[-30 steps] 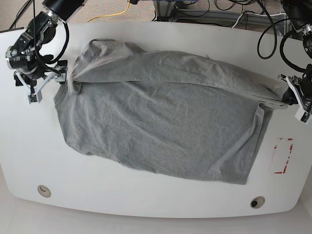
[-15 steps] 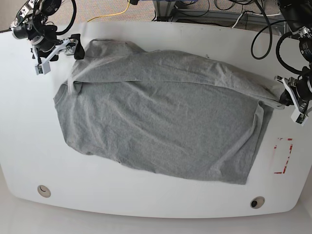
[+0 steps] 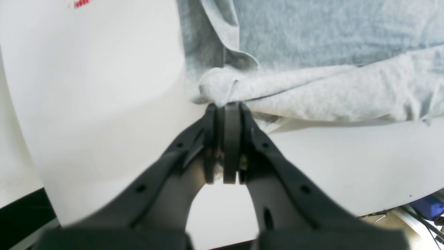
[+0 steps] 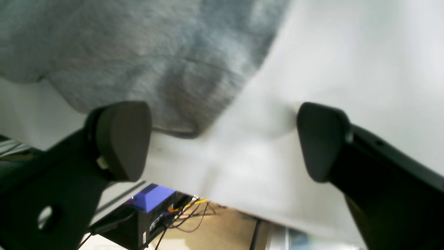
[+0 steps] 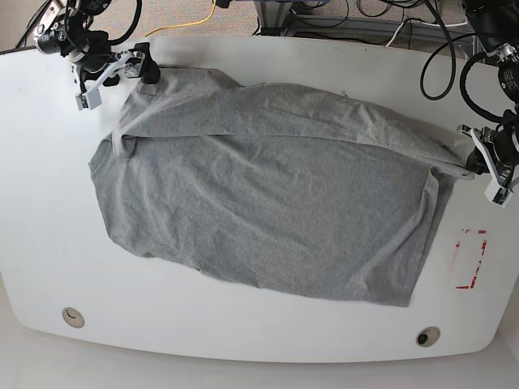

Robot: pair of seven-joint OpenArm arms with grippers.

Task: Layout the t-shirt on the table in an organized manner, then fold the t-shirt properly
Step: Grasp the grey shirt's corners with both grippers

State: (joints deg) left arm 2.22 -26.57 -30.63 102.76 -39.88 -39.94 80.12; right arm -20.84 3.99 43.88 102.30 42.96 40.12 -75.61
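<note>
Left wrist view: left gripper (image 3: 223, 107) clamps t-shirt (image 3: 312, 62) corner; right gripper (image 4: 222, 139) gapes.

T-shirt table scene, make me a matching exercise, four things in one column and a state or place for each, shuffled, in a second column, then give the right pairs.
Things:
1. left gripper
2. right gripper
3. red dashed marking
4. grommet holes

States or places:
A. jaws wide apart, holding nothing
B. along the table's near edge in the base view
C. shut on a bunched edge of the t-shirt
D. on bare tabletop beside the shirt, below the left gripper in the base view

Pairs: 1-C, 2-A, 3-D, 4-B
</note>
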